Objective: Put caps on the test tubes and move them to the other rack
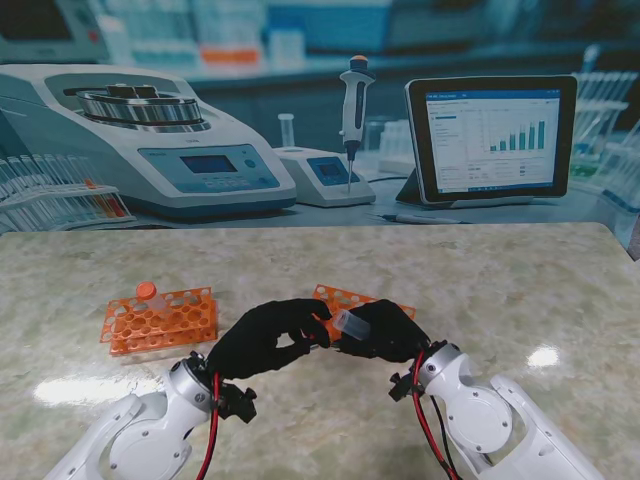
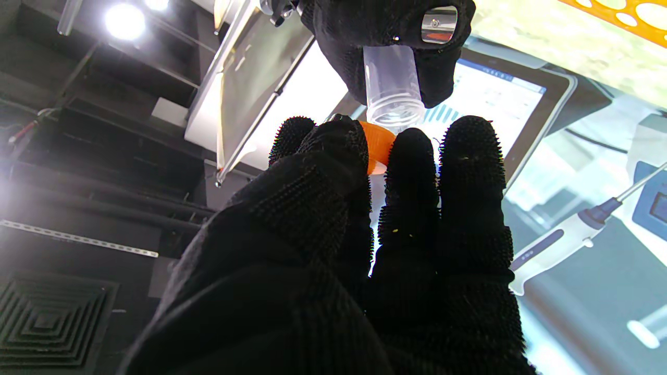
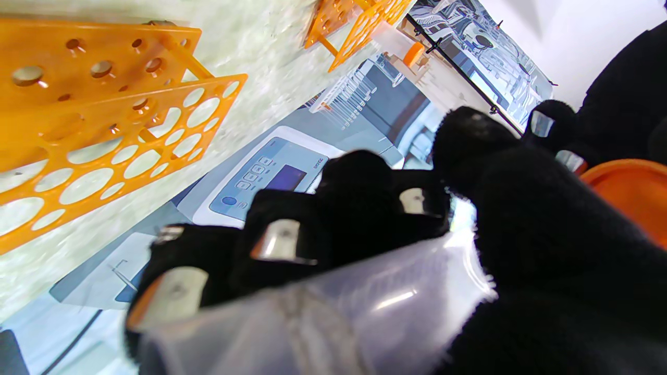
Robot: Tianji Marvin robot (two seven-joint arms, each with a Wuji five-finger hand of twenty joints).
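My right hand (image 1: pixel 385 332) is shut on a clear test tube (image 1: pixel 351 323), held tilted with its open mouth toward my left hand (image 1: pixel 265 338). That left hand is shut on an orange cap (image 2: pixel 378 146), which sits right at the tube's threaded mouth (image 2: pixel 394 112). The tube (image 3: pixel 333 312) shows at the bottom middle of the right wrist view, with the cap (image 3: pixel 628 195) beside it. An orange rack (image 1: pixel 160 320) stands on my left and holds one capped tube (image 1: pixel 150 294). A second orange rack (image 1: pixel 350 298) lies behind my hands, partly hidden.
Both racks rest on a marble-patterned table (image 1: pixel 500 290). A printed lab backdrop with a centrifuge (image 1: pixel 150 140), pipette (image 1: pixel 355 100) and tablet (image 1: pixel 490 135) rises at the table's far edge.
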